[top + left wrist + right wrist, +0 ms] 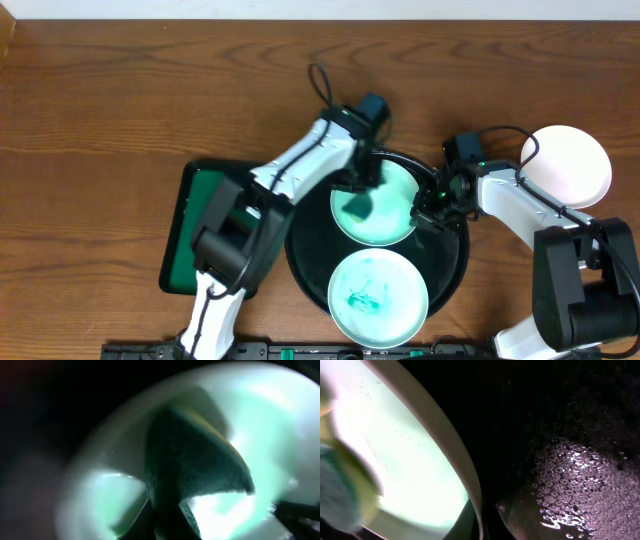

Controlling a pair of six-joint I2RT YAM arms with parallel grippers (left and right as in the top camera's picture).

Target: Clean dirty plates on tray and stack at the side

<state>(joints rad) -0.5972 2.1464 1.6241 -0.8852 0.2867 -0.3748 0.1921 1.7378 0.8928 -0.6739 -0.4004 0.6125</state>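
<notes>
The black tray (455, 270) holds two plates. The far plate (395, 220) is pale green all over; the near plate (378, 292) has turquoise smears in its middle. My left gripper (358, 188) is shut on a green and yellow sponge (195, 460) pressed on the far plate (270, 425). My right gripper (428, 207) is shut on that plate's right rim (455, 460), with one finger inside and one outside. The sponge also shows at the left of the right wrist view (340, 490). A third, plain white plate (566, 165) lies on the tabletop at the right.
A rectangular green tray (190, 235) sits on the tabletop left of the black tray, partly under my left arm. The black tray's floor is wet with droplets (580, 480).
</notes>
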